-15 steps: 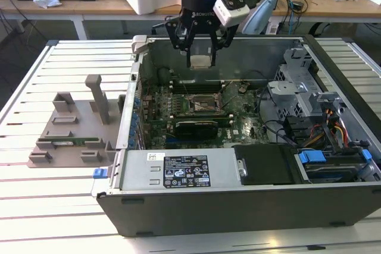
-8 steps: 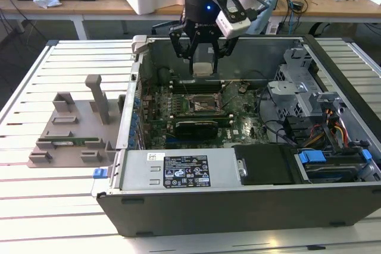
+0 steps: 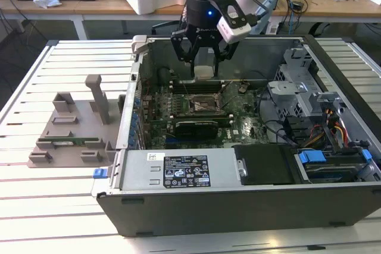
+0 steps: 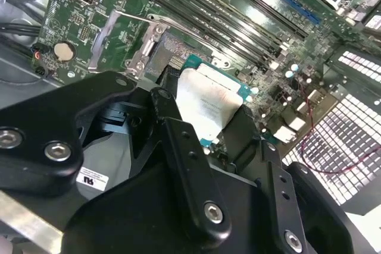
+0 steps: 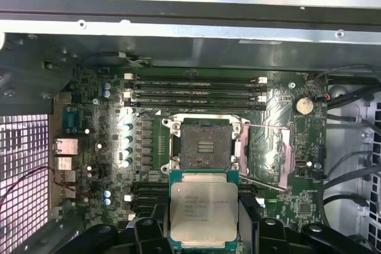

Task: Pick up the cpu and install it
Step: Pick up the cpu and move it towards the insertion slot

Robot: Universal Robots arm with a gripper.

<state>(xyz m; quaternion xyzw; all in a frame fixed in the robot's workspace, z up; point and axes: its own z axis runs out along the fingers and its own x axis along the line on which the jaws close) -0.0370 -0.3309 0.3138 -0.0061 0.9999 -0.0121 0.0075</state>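
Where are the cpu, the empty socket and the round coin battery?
cpu (image 5: 204, 209), first wrist view, middle of its silvery top plate.
socket (image 5: 205, 147), first wrist view, its dark open centre.
coin battery (image 5: 304, 106), first wrist view, its round face.

From afar my exterior view looks down on the case (image 3: 238, 212), with the gripper (image 3: 203, 69) at its twelve o'clock. Both wrist views sit close, the first straight down and the second slanting, and they share the socket (image 5: 205, 144) and the cpu (image 5: 204, 212).
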